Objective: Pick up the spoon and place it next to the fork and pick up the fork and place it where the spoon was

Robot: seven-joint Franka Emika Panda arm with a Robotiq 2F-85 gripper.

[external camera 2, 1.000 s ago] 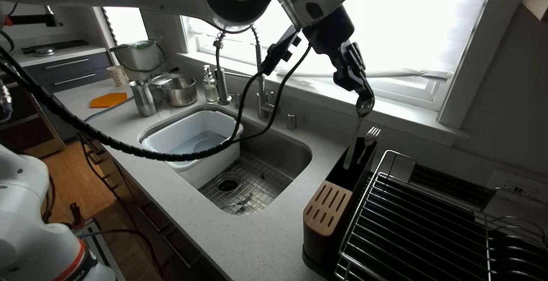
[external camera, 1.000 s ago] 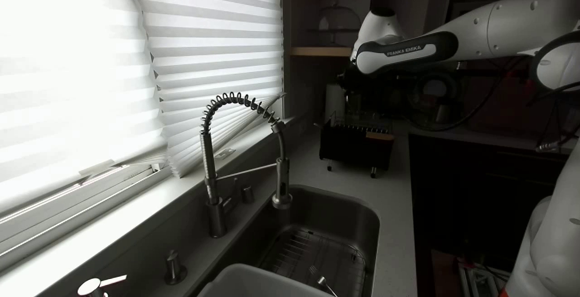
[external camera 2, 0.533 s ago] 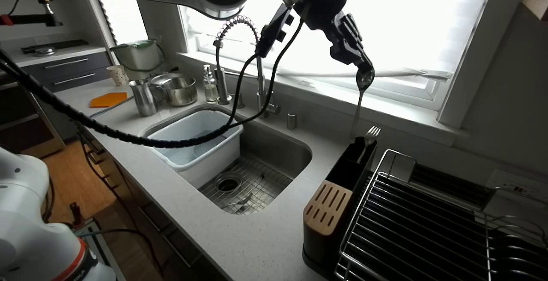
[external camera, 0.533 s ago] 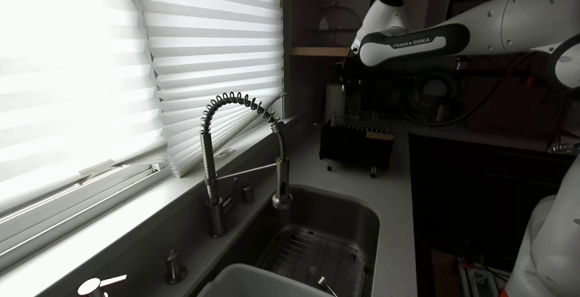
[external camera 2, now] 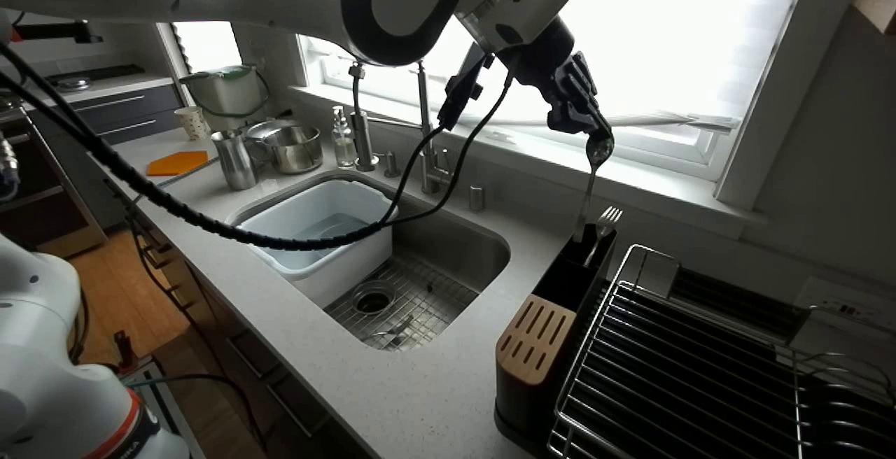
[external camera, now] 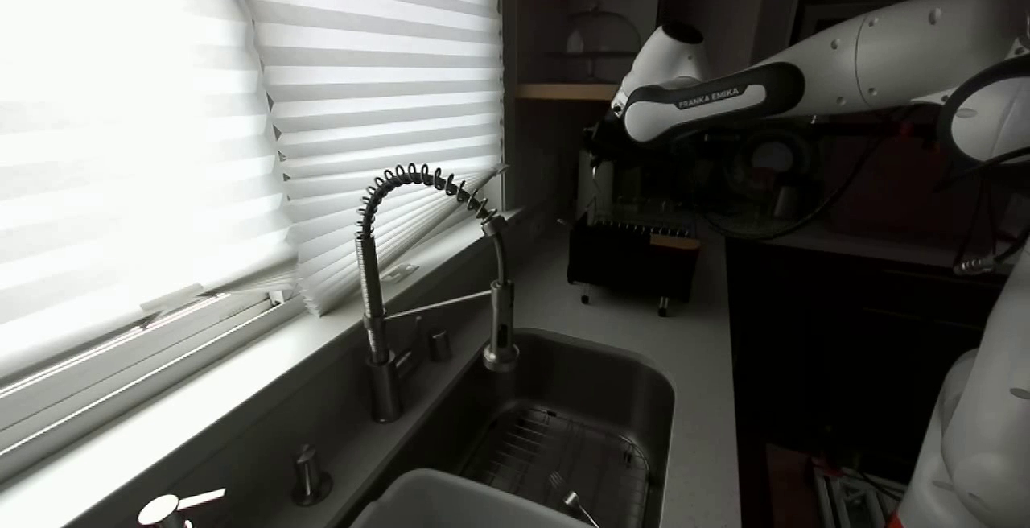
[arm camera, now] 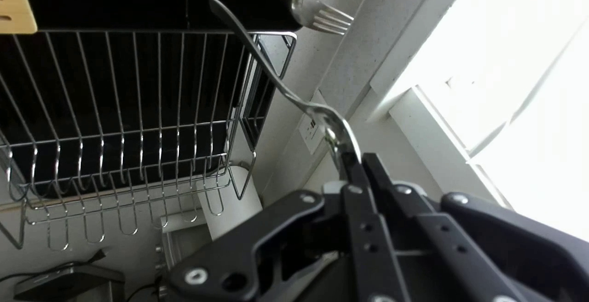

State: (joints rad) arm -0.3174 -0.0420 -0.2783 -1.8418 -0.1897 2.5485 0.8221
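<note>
My gripper (external camera 2: 600,130) is shut on the bowl end of the silver spoon (external camera 2: 589,189). The spoon hangs with its handle pointing down. In the wrist view the spoon (arm camera: 276,78) shows its whole handle, the free end over the dark caddy opening. The fingertips (arm camera: 352,161) cover part of the bowl. The silver fork (external camera 2: 607,220) leans in the far end of the black utensil caddy (external camera 2: 518,403), tines up; it also shows in the wrist view (arm camera: 317,14). The spoon's handle end is beside the fork, apart from it. In an exterior view the gripper (external camera: 594,159) is dark and hard to see.
A wire dish rack (external camera 2: 672,354) stands beside the caddy, which has a slotted wooden lid (external camera 2: 537,336). The window ledge (external camera 2: 672,196) and wall are close behind. The sink (external camera 2: 483,256) holds a white tub (external camera 2: 350,270) and another fork (external camera: 570,499). A tall faucet (external camera: 385,383) rises behind it.
The gripper lifted the spoon, raising its handle end over the caddy, then came down slightly. The handle end shifted toward the caddy's far end. The fork stayed put.
</note>
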